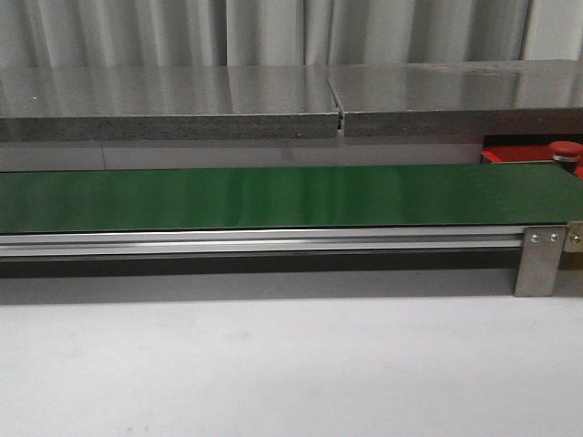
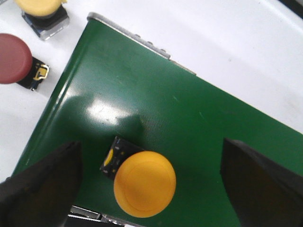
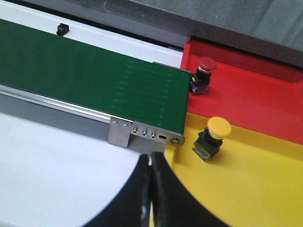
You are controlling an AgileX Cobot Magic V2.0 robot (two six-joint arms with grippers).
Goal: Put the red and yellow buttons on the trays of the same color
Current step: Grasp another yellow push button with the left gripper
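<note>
A yellow button (image 2: 144, 183) with a black base stands on the green belt (image 2: 189, 109), near its end. My left gripper (image 2: 150, 156) is open around it, one finger on each side, neither touching it. Another yellow button (image 2: 41, 9) and a red button (image 2: 13, 57) sit on the white table beside the belt end. My right gripper (image 3: 151, 163) is shut and empty above the edge of the yellow tray (image 3: 255, 194). A yellow button (image 3: 214, 136) stands on that tray. A red button (image 3: 203, 72) stands on the red tray (image 3: 255, 94), also seen from the front as red button (image 1: 565, 151).
The green conveyor belt (image 1: 273, 196) runs across the table on an aluminium frame (image 1: 539, 259). A grey shelf (image 1: 273, 100) lies behind it. White table surface (image 1: 273, 373) spreads in front. Neither arm shows in the front view.
</note>
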